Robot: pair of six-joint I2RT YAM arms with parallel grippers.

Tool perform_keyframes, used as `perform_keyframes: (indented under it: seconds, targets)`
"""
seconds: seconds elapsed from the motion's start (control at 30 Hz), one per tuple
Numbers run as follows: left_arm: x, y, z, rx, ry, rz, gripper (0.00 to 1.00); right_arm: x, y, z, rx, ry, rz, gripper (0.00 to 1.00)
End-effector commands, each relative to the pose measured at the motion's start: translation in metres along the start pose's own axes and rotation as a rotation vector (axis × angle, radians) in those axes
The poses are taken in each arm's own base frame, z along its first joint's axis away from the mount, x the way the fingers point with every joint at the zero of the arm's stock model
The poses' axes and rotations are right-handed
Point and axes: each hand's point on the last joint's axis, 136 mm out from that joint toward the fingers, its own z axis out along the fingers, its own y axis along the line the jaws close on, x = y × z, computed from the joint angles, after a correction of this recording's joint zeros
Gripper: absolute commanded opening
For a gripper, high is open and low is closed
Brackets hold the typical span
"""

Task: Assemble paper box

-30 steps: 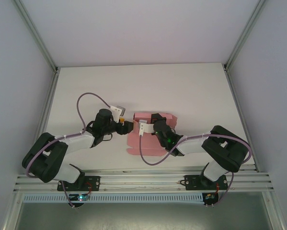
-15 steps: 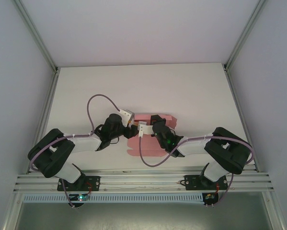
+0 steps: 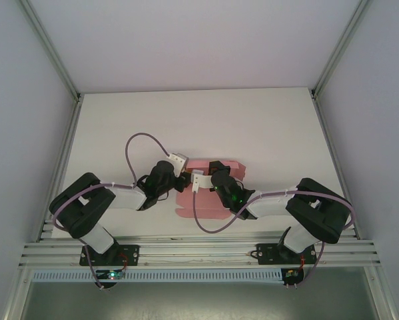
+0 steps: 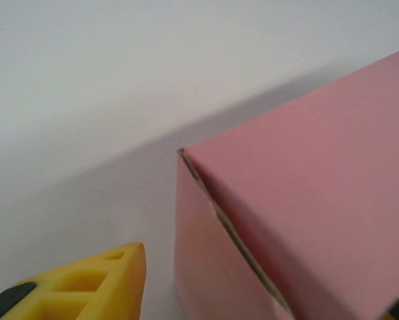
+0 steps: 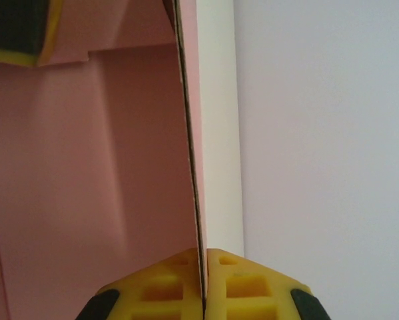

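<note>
Pink thin card, die-cut and partly folded, is what the paper box (image 3: 229, 164) is made of. It sits near the middle of the white table top (image 3: 266, 127), between the two wrists. In the top view a flat flap (image 3: 196, 207) with rounded tabs lies spread toward the arms, while the left wrist view shows a raised wall meeting a panel at a sharp corner (image 4: 180, 152).

The right gripper (image 5: 204, 268) is pinched tight on one upright wall of the box, the card seen edge-on between its yellow pads (image 5: 242, 287). The left gripper (image 3: 183, 175) stands at the box's left side, its jaws moderately apart around that corner. One yellow finger (image 4: 86, 288) sits just beside the wall with a sliver of table showing between them, so it holds nothing.

By the look of it the job is roughly midway: some walls stand, but the near flap must be folded over and its tabs tucked in.
</note>
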Motion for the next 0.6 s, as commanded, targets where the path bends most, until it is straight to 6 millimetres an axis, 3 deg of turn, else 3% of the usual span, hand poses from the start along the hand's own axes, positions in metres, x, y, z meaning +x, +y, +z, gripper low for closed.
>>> perform_keyframes:
  seconds: [0.0, 0.07, 0.37, 0.43, 0.57]
  targets:
    - [-0.003, 0.020, 0.005, -0.150, -0.027, 0.039, 0.33, -0.001, 0.009, -0.006, -0.035, -0.014, 0.022, 0.00]
    - [-0.003, 0.023, 0.005, -0.193, -0.031, 0.051, 0.23, -0.001, 0.009, -0.006, -0.034, -0.009, 0.024, 0.00]
    - [0.001, 0.054, -0.001, -0.419, -0.066, 0.010, 0.10, 0.005, 0.014, -0.009, -0.065, 0.010, 0.026, 0.00]
    - [0.004, 0.065, -0.004, -0.494, -0.072, -0.009, 0.00, 0.006, 0.016, -0.009, -0.074, 0.017, 0.027, 0.00]
    - [0.013, 0.070, -0.004, -0.539, -0.050, -0.020, 0.00, 0.008, 0.018, -0.009, -0.085, 0.027, 0.024, 0.00]
